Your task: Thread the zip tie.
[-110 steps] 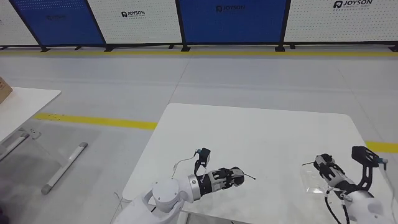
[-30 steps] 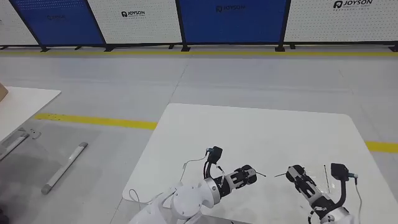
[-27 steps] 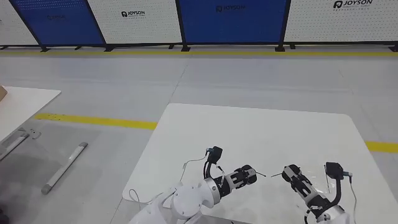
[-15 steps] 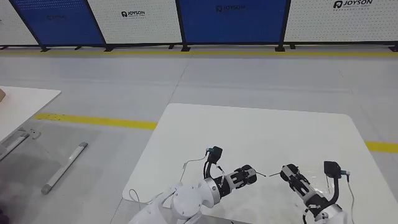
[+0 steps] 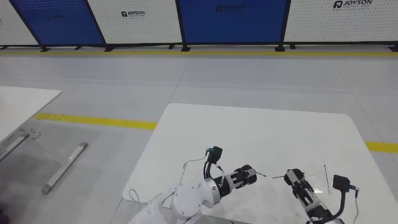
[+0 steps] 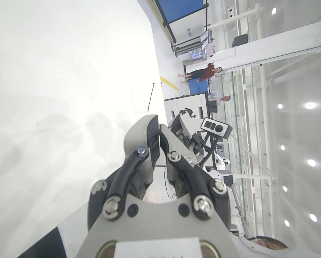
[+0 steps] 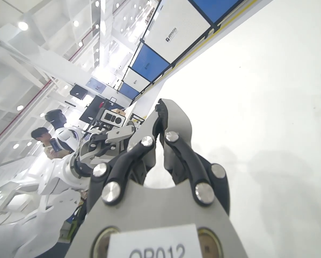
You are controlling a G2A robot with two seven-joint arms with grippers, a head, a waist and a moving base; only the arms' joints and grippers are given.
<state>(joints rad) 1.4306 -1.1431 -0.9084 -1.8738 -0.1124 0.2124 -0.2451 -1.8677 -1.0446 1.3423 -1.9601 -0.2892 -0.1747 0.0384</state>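
Two questions from the desk: why are the pincers sitting nose to nose, and is anything readable?

Operator: I'm keeping the left gripper (image 6: 158,131) pinched fully closed on the thin black plastic zip tie (image 5: 260,175). Its tip is poking toward the right gripper (image 7: 158,114), well above the white rectangular table (image 5: 249,130). I reckon that's lining up the threading. The right one's fingers are pressing together too, on a short dark strand (image 5: 277,176). I can't tell whether it's the same tie.

Desk: That loose one?

Operator: A spare thin black tie (image 5: 324,178) is lying flat beside the right arm. I'm seeing logo lettering on the white wall panels (image 5: 134,6) and wrist labels, but I'm not reading those out.
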